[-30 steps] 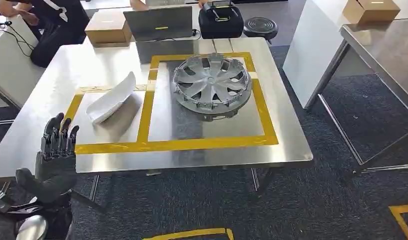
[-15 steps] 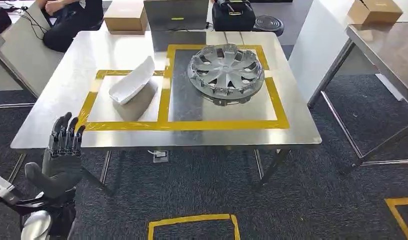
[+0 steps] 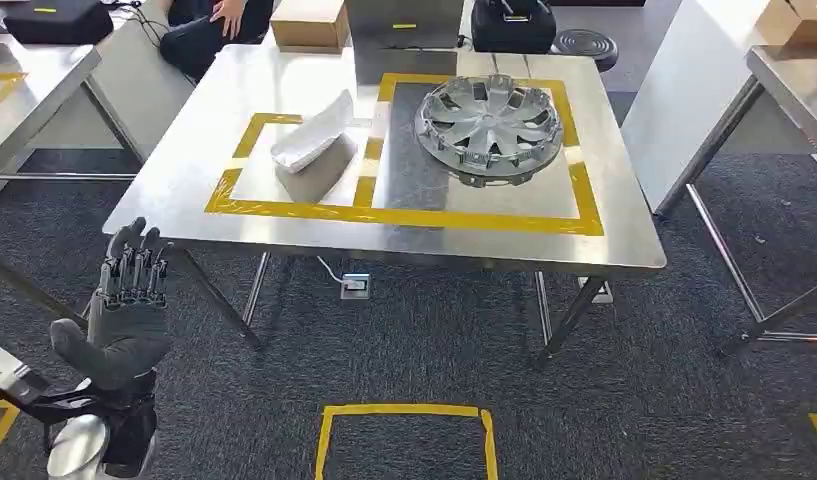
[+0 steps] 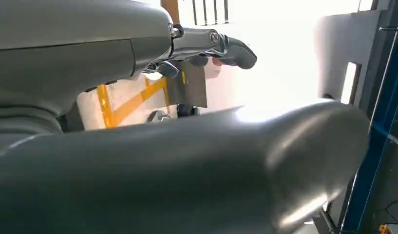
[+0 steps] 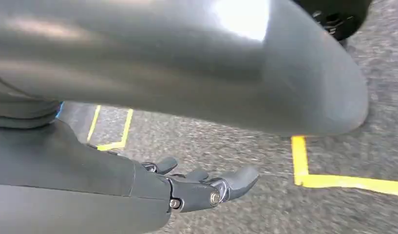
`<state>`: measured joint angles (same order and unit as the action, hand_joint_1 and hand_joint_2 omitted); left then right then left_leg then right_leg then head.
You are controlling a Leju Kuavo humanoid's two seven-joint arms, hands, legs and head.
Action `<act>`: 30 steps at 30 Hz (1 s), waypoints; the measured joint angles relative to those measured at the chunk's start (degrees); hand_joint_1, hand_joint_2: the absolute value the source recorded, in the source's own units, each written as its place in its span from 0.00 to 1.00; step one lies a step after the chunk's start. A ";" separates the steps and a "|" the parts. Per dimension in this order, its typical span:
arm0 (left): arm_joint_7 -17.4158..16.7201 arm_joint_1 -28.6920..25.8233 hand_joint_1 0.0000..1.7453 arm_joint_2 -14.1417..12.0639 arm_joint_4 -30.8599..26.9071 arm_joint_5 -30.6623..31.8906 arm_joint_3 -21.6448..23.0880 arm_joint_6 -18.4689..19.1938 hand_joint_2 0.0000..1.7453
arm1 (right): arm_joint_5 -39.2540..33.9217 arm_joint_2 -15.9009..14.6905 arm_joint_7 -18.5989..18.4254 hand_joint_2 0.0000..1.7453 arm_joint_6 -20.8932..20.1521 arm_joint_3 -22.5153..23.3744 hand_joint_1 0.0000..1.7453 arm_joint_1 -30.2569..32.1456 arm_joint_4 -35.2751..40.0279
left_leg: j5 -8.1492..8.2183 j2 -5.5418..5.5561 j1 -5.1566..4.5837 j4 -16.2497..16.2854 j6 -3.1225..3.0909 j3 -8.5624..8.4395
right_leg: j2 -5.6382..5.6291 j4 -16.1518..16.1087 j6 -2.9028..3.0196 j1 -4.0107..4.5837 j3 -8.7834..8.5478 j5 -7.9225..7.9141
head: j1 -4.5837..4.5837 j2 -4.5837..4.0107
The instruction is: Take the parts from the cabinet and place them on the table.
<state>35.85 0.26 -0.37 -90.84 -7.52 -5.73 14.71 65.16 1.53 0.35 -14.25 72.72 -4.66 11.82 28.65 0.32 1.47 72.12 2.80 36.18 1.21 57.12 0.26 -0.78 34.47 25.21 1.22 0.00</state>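
Note:
A silver wheel cover (image 3: pixel 489 128) lies in the larger yellow-taped square on the steel table (image 3: pixel 204 140). A white curved part (image 3: pixel 312 143) lies in the smaller taped square to its left. My left hand (image 3: pixel 129 300) is raised at the lower left, off the table's front corner, fingers straight and apart, holding nothing. The left wrist view shows its fingers (image 4: pixel 221 48) extended with nothing in them. My right hand (image 5: pixel 201 187) hangs over the grey carpet, fingers loosely spread and holding nothing.
A cardboard box (image 3: pixel 309 22), a laptop (image 3: pixel 404 25) and a black bag (image 3: pixel 512 25) stand along the table's far edge. More steel tables stand at left (image 3: pixel 24 80) and right (image 3: pixel 794 80). A person's hand (image 3: pixel 227 15) rests at the far left. Yellow floor tape (image 3: pixel 404 412) marks the carpet.
The camera has pulled back from the table, so the table and its parts sit farther off and higher in the picture. My left hand stays raised and holds nothing.

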 joint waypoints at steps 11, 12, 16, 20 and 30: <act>-0.33 1.21 0.00 1.29 0.33 1.36 1.40 -0.11 0.00 | -0.98 -0.20 0.07 0.00 0.00 0.00 0.00 0.19 0.07 | -0.56 -0.31 -0.54 -13.04 -4.24 -4.05 | -0.72 12.97 -3.34 -0.22 6.19 9.07 | -0.70 0.00; -0.37 1.20 0.00 1.36 0.42 1.42 1.42 -0.18 0.00 | -1.03 -0.20 0.07 0.00 0.00 0.00 0.00 0.16 0.07 | -1.29 -0.31 -0.76 -13.00 -4.37 -3.05 | -0.75 16.95 -3.22 -0.12 6.90 10.62 | -0.74 0.00; -0.50 1.13 0.00 1.40 0.48 2.34 1.46 -1.02 0.00 | -1.16 -0.02 0.09 0.00 0.02 0.00 0.00 0.22 0.07 | -3.63 -0.27 -1.52 -12.88 -4.40 -0.08 | -0.91 11.16 -1.44 0.76 -0.50 4.97 | -0.83 0.00; -0.74 0.73 0.00 1.62 0.33 3.39 1.81 -2.36 0.00 | -1.18 0.22 -0.35 0.00 -0.15 0.00 0.00 0.11 0.07 | -5.71 -0.34 -1.27 -13.39 -3.41 0.52 | -1.36 -0.12 0.01 1.88 -7.31 5.86 | -0.94 0.00; -0.70 -2.39 0.00 1.77 0.85 6.22 2.47 -4.63 0.00 | -1.42 0.92 -0.07 0.00 0.09 0.13 0.00 0.41 -0.02 | 1.78 -0.18 -0.64 1.73 -0.88 1.79 | -0.26 -0.55 0.69 0.77 -0.11 -0.49 | -0.83 0.00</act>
<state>35.15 -2.13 1.40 -89.98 -1.29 -3.26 10.08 63.73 2.45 0.28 -14.16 72.85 -4.25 11.80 30.43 0.14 0.84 73.84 1.92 37.97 0.95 56.57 0.95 -0.01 34.36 24.72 0.39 0.00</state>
